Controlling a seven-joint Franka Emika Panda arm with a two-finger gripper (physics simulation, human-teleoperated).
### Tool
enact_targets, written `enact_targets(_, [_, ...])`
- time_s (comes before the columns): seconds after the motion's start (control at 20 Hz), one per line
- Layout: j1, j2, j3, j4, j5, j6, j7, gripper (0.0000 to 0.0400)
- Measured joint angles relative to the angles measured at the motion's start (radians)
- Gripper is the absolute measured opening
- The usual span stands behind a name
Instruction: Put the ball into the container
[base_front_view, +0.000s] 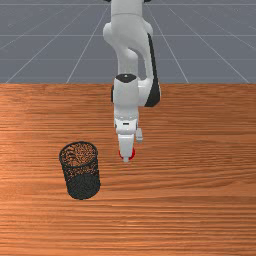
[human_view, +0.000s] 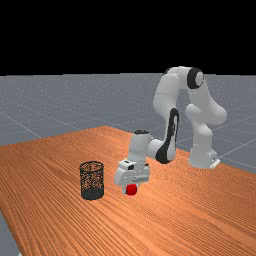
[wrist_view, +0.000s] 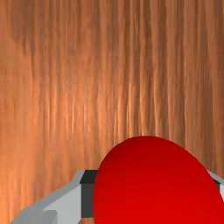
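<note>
My gripper (base_front_view: 126, 158) is low over the table, with the red ball (base_front_view: 132, 153) partly hidden behind its fingers in the front view. In the far view the ball (human_view: 131, 190) is at the hand's lower end; whether it touches the wood I cannot tell. The wrist view has the gripper (wrist_view: 153, 197) shut on the ball (wrist_view: 155, 186), a finger against each side. A black mesh container (base_front_view: 84, 186) stands upright to the front view's left of the hand, apart from it; the far view also has the container (human_view: 92, 193) left of the ball.
The orange-brown wooden table (base_front_view: 200, 200) extends around the ball and container. The container's open rim (human_view: 92, 163) faces up, higher than the ball in the far view. The arm reaches in from the far view's right.
</note>
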Motion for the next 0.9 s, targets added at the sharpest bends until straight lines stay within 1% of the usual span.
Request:
enact_targets(0.1, [0.0,-0.025,0.0,-0.004,0.0,-0.03,0.0,0.028])
enact_targets(0.15, [0.0,-0.036,0.0,-0.012,0.0,-0.025,0.0,0.028])
enact_targets(0.2, [0.031,-0.04,-0.033,-0.001,-0.016,-0.061,0.022,0.028])
enact_targets(0.25, [0.035,-0.044,-0.036,-0.002,-0.018,-0.064,0.025,0.028])
enact_targets(0.3, [0.005,-0.048,-0.004,-0.014,-0.002,-0.037,0.003,0.028])
enact_targets(0.45, [0.003,-0.043,-0.003,0.001,-0.002,-0.057,0.001,0.028])
enact_targets(0.5, [0.002,-0.037,-0.003,0.006,-0.002,-0.041,0.001,0.028])
enact_targets(0.6, [-0.007,-0.05,0.006,0.01,-0.004,-0.082,-0.016,0.028])
enact_targets(0.7, [-0.012,-0.072,0.01,-0.029,-0.004,-0.061,-0.022,0.028])
enact_targets(0.75, [0.02,-0.087,-0.023,-0.058,-0.014,-0.047,0.011,0.028])
enact_targets(0.8, [0.019,-0.1,-0.022,-0.086,-0.013,-0.033,0.01,0.028])
enact_targets(0.85, [0.04,-0.116,-0.044,-0.119,-0.023,-0.016,0.023,0.028])
enact_targets(0.9, [0.028,-0.104,-0.031,-0.116,-0.016,-0.006,0.015,0.028])
